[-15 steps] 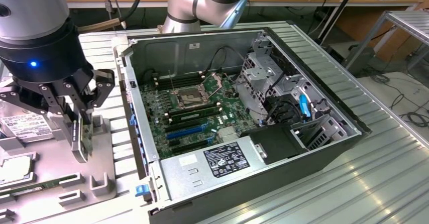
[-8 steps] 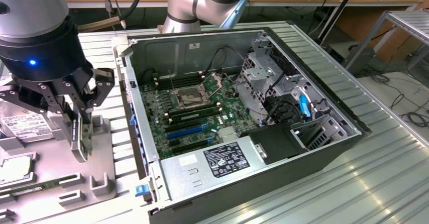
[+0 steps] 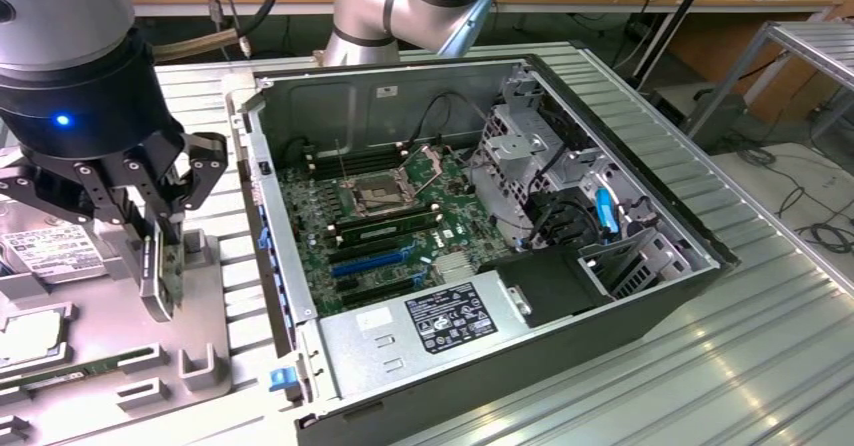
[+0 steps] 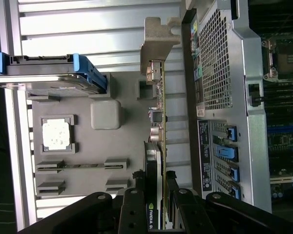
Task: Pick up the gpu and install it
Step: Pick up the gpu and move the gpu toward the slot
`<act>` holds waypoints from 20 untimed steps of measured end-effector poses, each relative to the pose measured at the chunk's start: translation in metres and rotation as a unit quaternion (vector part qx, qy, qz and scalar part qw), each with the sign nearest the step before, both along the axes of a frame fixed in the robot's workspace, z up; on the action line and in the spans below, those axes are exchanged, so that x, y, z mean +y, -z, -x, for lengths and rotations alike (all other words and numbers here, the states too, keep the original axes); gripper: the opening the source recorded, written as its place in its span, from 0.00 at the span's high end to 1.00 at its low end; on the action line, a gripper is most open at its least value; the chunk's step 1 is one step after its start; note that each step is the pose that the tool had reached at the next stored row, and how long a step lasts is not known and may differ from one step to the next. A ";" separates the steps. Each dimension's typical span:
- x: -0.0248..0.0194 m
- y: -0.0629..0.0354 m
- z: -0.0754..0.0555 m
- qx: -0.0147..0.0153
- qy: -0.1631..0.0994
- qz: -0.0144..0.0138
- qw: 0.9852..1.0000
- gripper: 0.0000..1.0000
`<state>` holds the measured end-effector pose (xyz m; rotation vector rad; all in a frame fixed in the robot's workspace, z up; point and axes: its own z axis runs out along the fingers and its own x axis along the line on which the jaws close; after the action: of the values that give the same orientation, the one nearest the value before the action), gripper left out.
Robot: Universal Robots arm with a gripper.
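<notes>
Our black multi-fingered gripper (image 3: 150, 228) is clenched on the gpu (image 3: 160, 278), a thin flat green circuit-board card with a black face and a silver metal end bracket. It stands on edge over the grey moulded parts tray (image 3: 147, 366), just beside the open black computer case (image 3: 627, 116). We judge a firm, untilted hold best, so the card's lower edge clears the tray's holders. Edge-on, the card looks slim.

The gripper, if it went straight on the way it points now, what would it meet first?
The gripper points down at the grey tray, closed on the upright gpu. Straight on, the card's lower edge would probably press into the tray first, ahead of the fingers; the depth left is hard to judge.
</notes>
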<state>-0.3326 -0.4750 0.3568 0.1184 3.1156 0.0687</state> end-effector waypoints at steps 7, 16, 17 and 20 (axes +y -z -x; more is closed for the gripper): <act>0.0000 -0.0018 0.000 0.000 0.000 0.000 1.000 0.73; 0.0000 -0.0044 0.000 0.000 0.000 0.000 1.000 0.73; 0.0000 -0.0045 0.000 0.000 0.000 0.000 1.000 0.73; 0.0000 -0.0045 0.000 0.000 0.000 0.000 1.000 0.73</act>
<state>-0.3327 -0.4750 0.3612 0.1183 3.1156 0.0686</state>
